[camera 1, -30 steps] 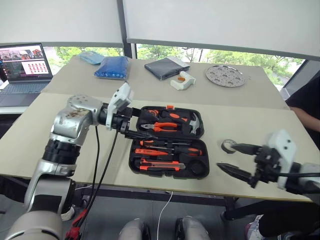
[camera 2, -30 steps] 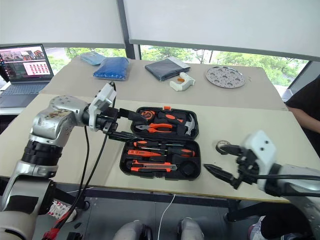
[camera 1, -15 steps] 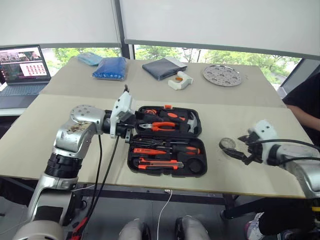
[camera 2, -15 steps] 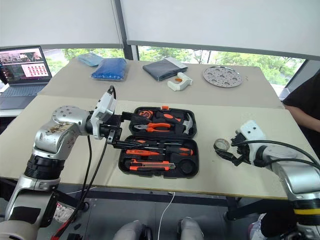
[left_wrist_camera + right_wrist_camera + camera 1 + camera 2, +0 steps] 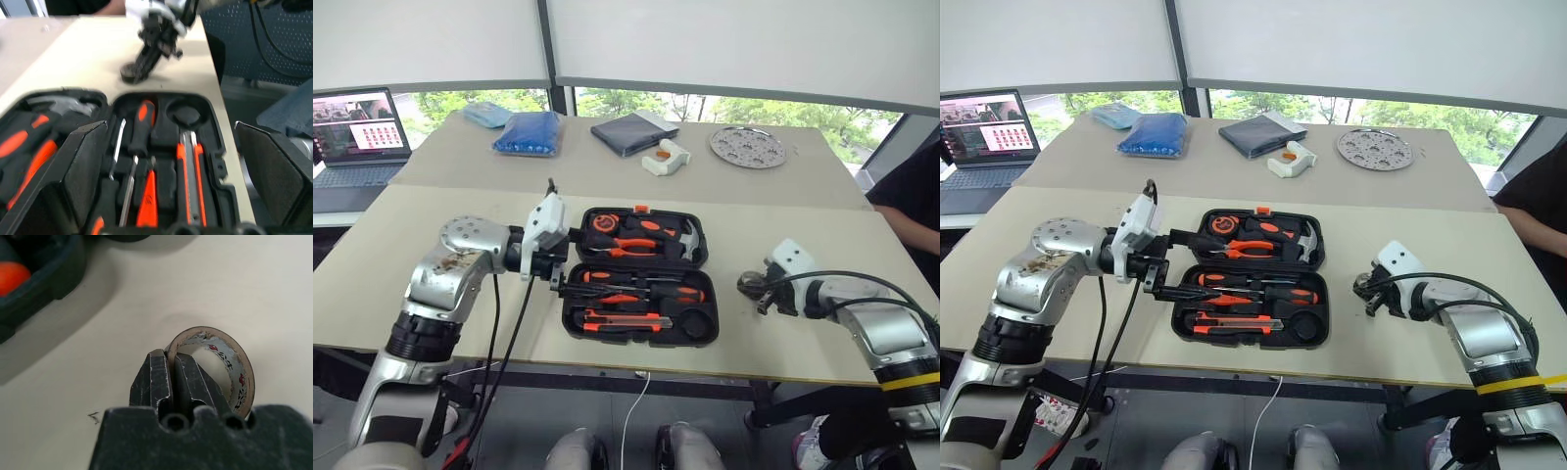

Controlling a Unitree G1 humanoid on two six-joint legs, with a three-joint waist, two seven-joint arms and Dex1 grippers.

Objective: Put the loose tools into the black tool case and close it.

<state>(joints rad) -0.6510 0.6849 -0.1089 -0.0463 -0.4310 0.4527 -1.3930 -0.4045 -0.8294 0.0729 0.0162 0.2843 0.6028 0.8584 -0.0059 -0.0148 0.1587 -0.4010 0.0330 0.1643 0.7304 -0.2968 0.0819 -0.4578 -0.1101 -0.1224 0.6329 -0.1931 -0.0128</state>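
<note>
Right claw [image 5: 155, 36] blurred in left wrist view, tape roll [image 5: 215, 367] partly hidden behind claw fingers

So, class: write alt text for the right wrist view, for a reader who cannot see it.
The right gripper is shut on the wall of the tape roll, one finger inside the ring and one outside, on a pale table. The open tool case edge is nearby.

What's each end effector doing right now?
Left end effector: open, empty, at the left edge of the black tool case.
Right end effector: closed on the wall of the tape roll, on the table beside the case.
</note>
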